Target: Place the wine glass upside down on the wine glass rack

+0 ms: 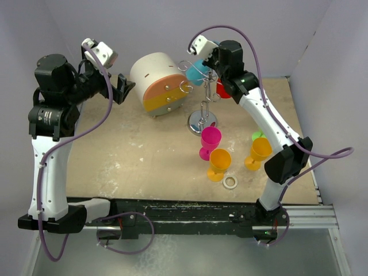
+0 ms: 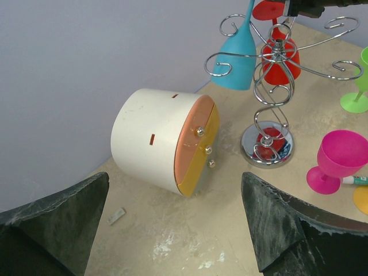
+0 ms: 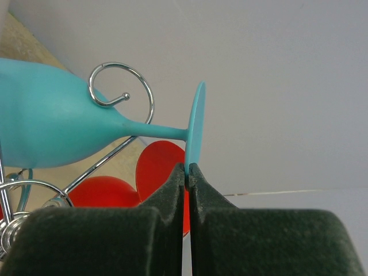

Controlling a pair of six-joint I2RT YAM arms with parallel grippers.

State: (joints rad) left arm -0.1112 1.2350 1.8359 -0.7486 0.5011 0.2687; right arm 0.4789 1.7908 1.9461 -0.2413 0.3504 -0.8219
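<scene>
My right gripper (image 3: 188,168) is shut on the rim of the round foot of a blue wine glass (image 3: 46,126). The glass hangs bowl-down at the top left of the silver wine glass rack (image 1: 202,109). Its stem runs beside one curled arm (image 3: 121,98) of the rack; I cannot tell whether it sits inside the curl. In the left wrist view the blue wine glass (image 2: 236,57) hangs beside the rack (image 2: 275,86). A red glass (image 2: 280,60) hangs upside down on the rack behind it. My left gripper (image 2: 175,175) is open and holds nothing, off to the left.
A white-and-orange round drawer box (image 1: 156,80) stands upright left of the rack. In front of the rack stand a pink glass (image 1: 210,141), two orange glasses (image 1: 219,164) (image 1: 259,152) and a green glass (image 1: 257,136). A white ring (image 1: 230,182) lies near the front.
</scene>
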